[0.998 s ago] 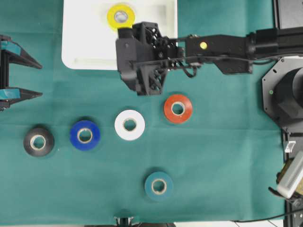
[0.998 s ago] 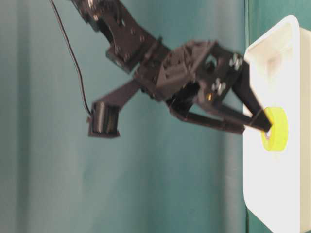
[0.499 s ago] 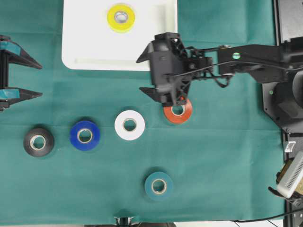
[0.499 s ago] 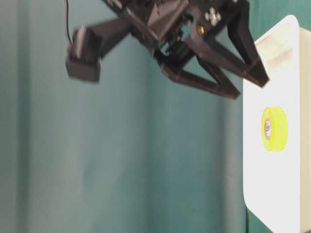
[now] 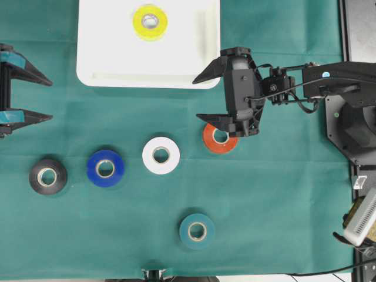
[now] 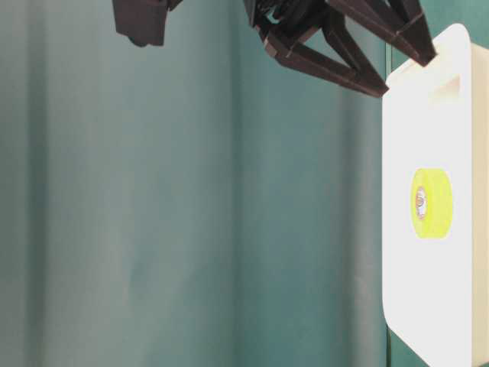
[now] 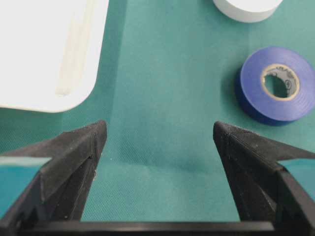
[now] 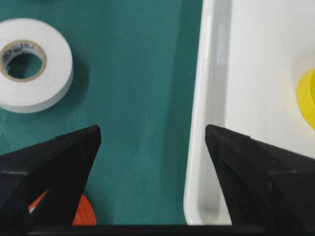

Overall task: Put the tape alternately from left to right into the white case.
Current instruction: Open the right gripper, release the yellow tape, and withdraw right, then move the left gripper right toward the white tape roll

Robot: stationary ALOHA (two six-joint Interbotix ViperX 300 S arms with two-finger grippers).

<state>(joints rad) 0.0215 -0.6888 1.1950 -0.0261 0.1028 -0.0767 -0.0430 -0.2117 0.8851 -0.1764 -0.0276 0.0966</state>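
Since a second ago the right hand point(image 5: 210, 96) has pulled back from the white case point(image 5: 117, 59), leaving the yellow roll point(image 5: 150, 22) lying flat near the case's far rim, and now hangs spread and empty just off the case's near right corner, with its lower finger over the red-orange roll point(image 5: 220, 137). The left hand point(image 5: 41, 97) waits at the left edge of the desk point(image 5: 282, 205), its fingers also wide apart and holding nothing.

Five rolls remain on the green cloth: the black roll point(image 5: 47, 175) farthest left, the blue roll point(image 5: 105, 168) just beside it, the white roll point(image 5: 160, 155) in the middle, the red-orange roll to its right, and the teal roll point(image 5: 197, 230) nearer the front edge.

One roll looks delivered, so the step in hand seems to be the handover to the other side. Since the task alternates sides, the next move probably belongs to the left hand, which would need to travel to a roll on its side, likely the black one, drop around its rim, close, and carry it into the case clear of the yellow roll.
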